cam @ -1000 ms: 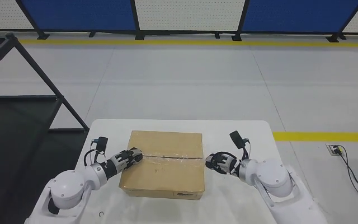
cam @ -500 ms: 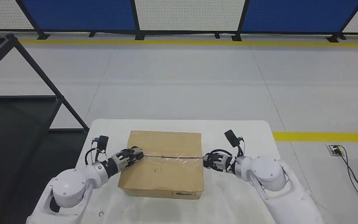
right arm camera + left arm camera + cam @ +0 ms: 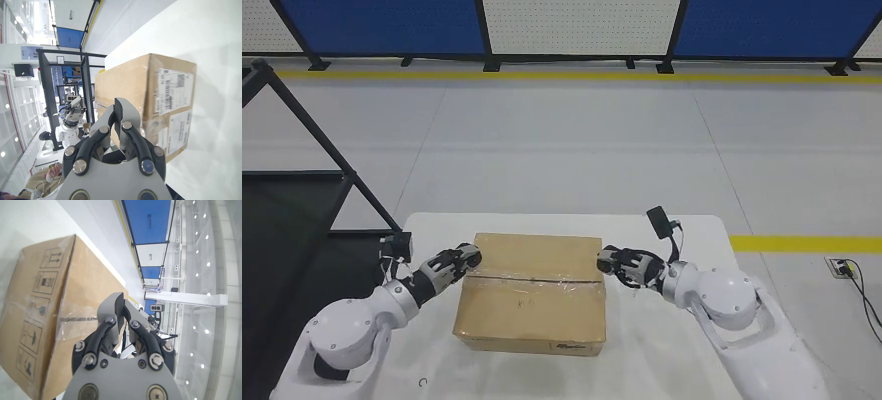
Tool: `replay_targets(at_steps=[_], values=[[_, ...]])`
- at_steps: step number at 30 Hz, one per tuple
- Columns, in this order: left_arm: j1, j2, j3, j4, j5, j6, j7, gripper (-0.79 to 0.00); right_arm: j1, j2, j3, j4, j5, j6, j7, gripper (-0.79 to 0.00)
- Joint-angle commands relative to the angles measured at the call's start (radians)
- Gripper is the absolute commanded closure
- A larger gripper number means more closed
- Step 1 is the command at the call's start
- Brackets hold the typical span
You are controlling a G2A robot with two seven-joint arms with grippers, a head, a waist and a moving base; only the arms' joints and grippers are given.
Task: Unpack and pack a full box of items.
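A taped cardboard box (image 3: pixel 532 300) is seen in the middle of the tabletop (image 3: pixel 672 340). The left end effector (image 3: pixel 470 257) is placed at the box's left upper edge, fingers closed with nothing between them. The right end effector (image 3: pixel 604 261) is placed at the box's right upper edge, likewise closed and empty.

The top view looks steeply down from above the arms onto the white surface (image 3: pixel 542 223), taking in the whole closed brown cardboard box (image 3: pixel 532 305) and the grey floor (image 3: pixel 562 140) beyond it. The left wrist view sits close behind the left tool (image 3: pixel 122 302), facing across the box from one end. The right wrist view sits close behind the right tool (image 3: pixel 116 108), facing back from the box's other end. All three share the box.
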Motion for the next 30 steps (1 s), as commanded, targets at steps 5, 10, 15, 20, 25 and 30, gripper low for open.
replay_targets(at_steps=[5, 10, 15, 20, 25, 30], values=[[0.079, 0.006, -0.108, -0.038, -0.043, -0.025, 0.069, 0.000, 0.181, -0.049, -0.185, 0.121, 0.020, -0.012, 0.049, 0.000], [0.173, 0.010, -0.196, -0.082, -0.067, -0.048, 0.118, 0.000, 0.338, -0.123, -0.372, 0.284, 0.069, -0.034, 0.080, 0.000], [0.267, 0.008, -0.284, -0.125, -0.112, -0.083, 0.182, 0.000, 0.442, -0.211, -0.505, 0.456, 0.157, -0.088, 0.063, 0.000], [0.328, -0.003, -0.353, -0.153, -0.205, -0.142, 0.302, -0.499, 0.505, -0.280, -0.575, 0.570, 0.216, -0.127, 0.049, 0.000], [0.328, -0.003, -0.353, -0.153, -0.205, -0.142, 0.302, -0.785, 0.505, -0.280, -0.575, 0.570, 0.216, -0.127, 0.049, 0.000], [0.328, -0.003, -0.353, -0.153, -0.205, -0.142, 0.302, -0.785, 0.490, -0.280, -0.569, 0.565, 0.222, -0.133, 0.028, 0.000]])
